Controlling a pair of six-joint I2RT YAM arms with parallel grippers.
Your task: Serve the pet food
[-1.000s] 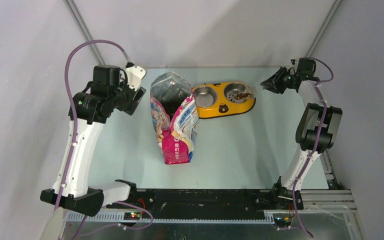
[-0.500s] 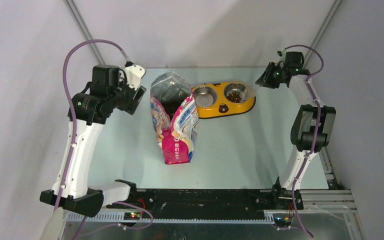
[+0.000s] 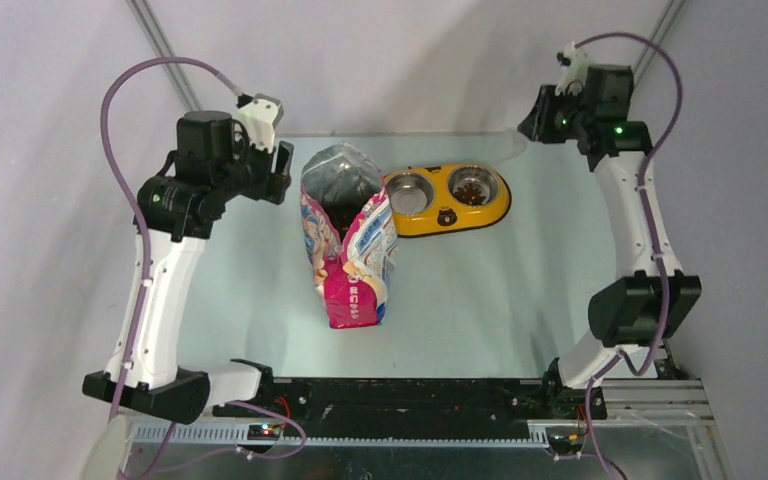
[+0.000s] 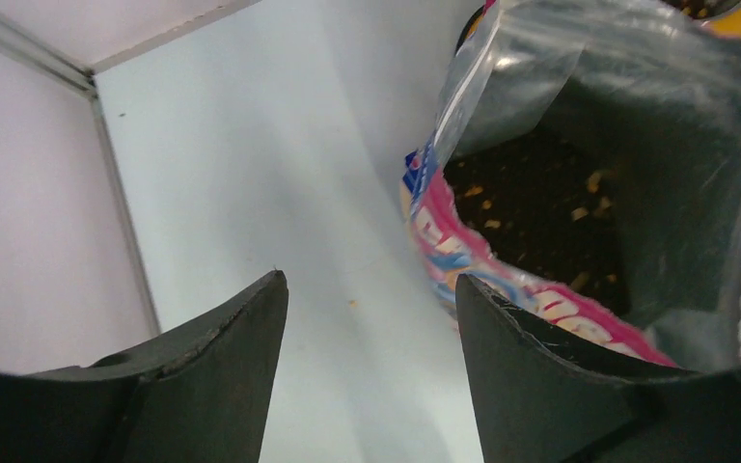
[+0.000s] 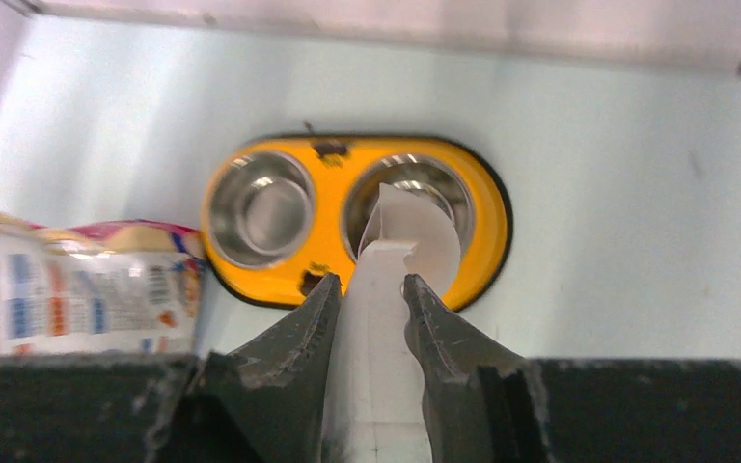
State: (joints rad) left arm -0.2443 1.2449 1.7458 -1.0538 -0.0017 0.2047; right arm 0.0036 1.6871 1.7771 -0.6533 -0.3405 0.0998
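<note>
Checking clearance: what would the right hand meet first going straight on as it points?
Likely the right cup of the yellow bowl: the scoop in the right hand aims at it, though depth is unclear.

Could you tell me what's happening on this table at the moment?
Two robot arms are serving cat food. The right gripper holds a clear scoop between its fingers, over the yellow double bowl. Its right cup already has some kibble, while the left cup looks empty. The left gripper hangs open beside the open food bag.
</note>
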